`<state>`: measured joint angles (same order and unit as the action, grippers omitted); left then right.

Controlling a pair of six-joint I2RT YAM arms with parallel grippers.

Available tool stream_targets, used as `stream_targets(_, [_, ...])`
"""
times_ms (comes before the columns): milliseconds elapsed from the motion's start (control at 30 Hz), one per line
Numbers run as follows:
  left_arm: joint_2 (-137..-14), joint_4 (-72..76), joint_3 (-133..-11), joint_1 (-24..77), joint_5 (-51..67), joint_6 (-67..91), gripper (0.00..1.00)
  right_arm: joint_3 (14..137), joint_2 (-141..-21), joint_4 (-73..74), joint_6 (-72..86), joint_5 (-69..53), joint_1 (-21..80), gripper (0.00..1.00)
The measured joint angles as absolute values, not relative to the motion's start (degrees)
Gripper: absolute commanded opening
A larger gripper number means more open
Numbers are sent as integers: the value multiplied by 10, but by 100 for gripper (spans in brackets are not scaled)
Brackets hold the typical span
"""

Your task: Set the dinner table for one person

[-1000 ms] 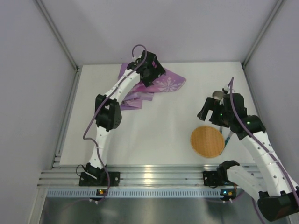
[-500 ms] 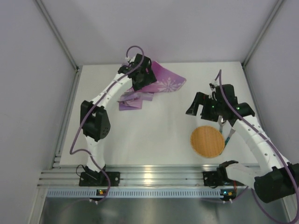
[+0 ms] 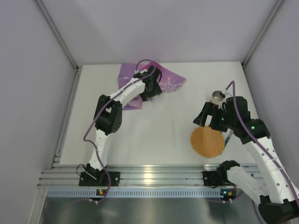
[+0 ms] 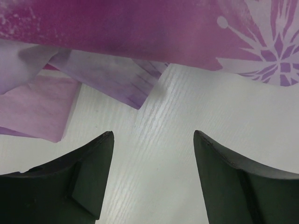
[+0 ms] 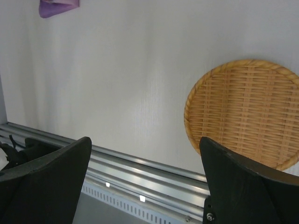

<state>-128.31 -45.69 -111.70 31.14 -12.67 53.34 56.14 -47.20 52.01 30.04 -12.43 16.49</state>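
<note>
Lab test cell; plain wall panels (image 3: 163, 28); aluminium rail (image 3: 154, 176)

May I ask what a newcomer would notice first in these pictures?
The crumpled purple snowflake placemat at the far side of the table, left of centre, with the left gripper open just before its edge. Next, the round woven plate near the front right, beside the right gripper.

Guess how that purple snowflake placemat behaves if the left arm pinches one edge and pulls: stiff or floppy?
Probably floppy: the placemat lies crumpled, its folded layers overlapping just ahead of the open left pincer. It looks thin and so likely light, with pale undersides showing at the folds. Pulled by one edge, it would more likely unfold or bunch on the dinner table than slide as one sheet.
</note>
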Motion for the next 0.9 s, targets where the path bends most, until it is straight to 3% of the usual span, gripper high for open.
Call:
stream_targets(100, [-1302,-458,-1127,310,-131,553,67,561,-469,544,291,-109,165,100])
stream_targets(633, [-1327,-456,-1111,287,-166,601,61,564,-483,601,248,-76,165,100])
stream_targets(833, [-1332,-444,-1111,270,-166,601,46,564,-499,610,238,-71,165,100])
stream_targets(900, [-1337,-441,-1119,267,-165,601,35,564,-503,610,235,-70,165,100])
